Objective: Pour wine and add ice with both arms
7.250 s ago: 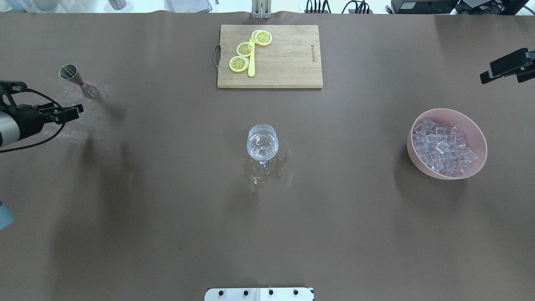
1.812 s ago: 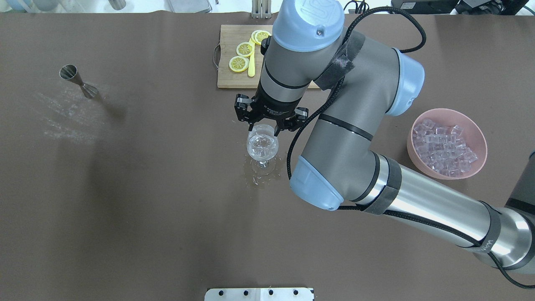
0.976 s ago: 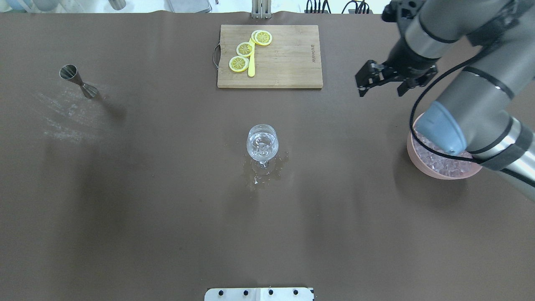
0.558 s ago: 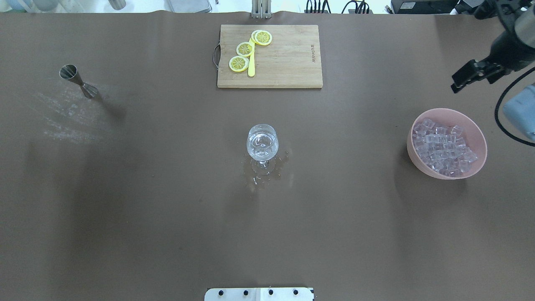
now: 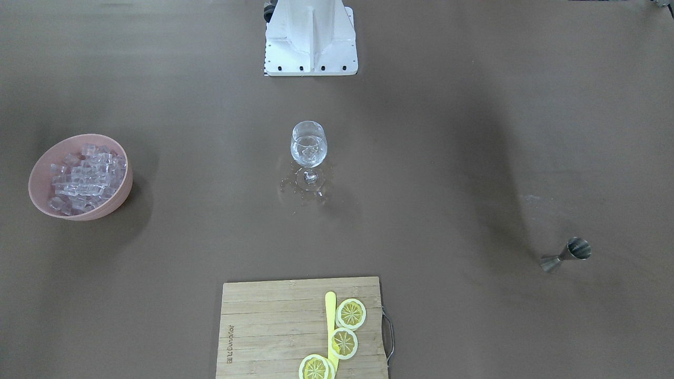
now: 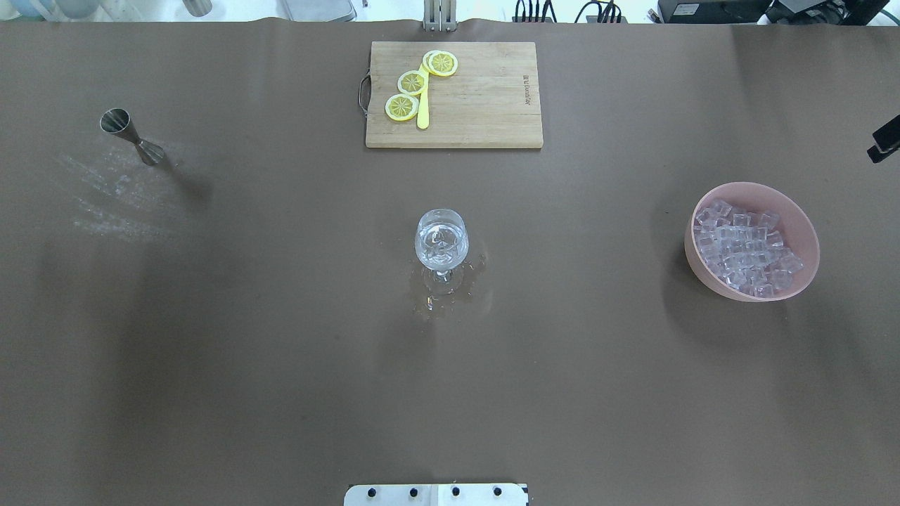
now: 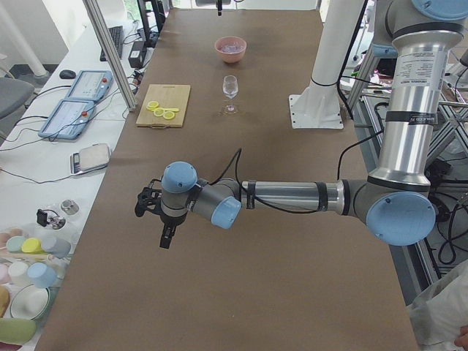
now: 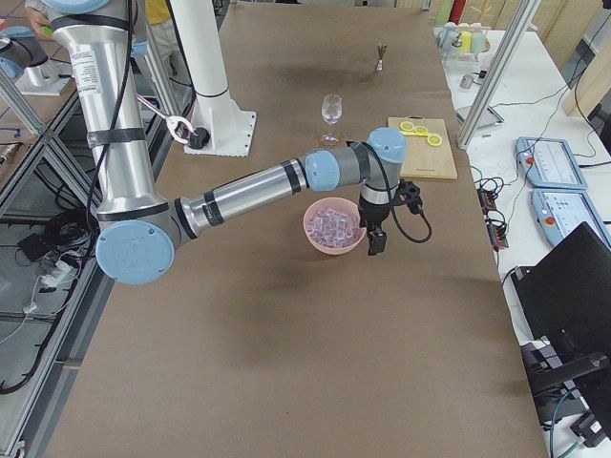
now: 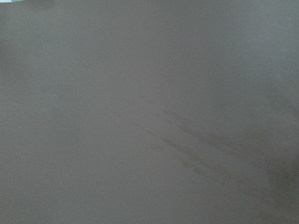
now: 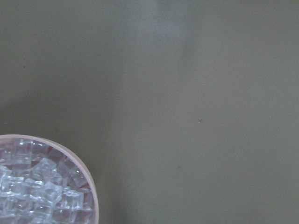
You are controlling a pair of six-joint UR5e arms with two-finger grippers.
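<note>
Overhead exterior shows only a black scrap of the right hand (image 6: 884,143) at the table (image 6: 281,351) edge, beyond the pink bowl (image 6: 798,213) and apart from it. It is wide open. The left hand (image 7: 165,234) hangs over bare table, well apart from everything, and it is wide open too. The ice (image 6: 745,251) fills the bowl. A few cubes sit with the wine (image 6: 441,247) in the upright wine glass (image 6: 441,226) mid-table, with spilled drops (image 6: 450,294) around its foot.
</note>
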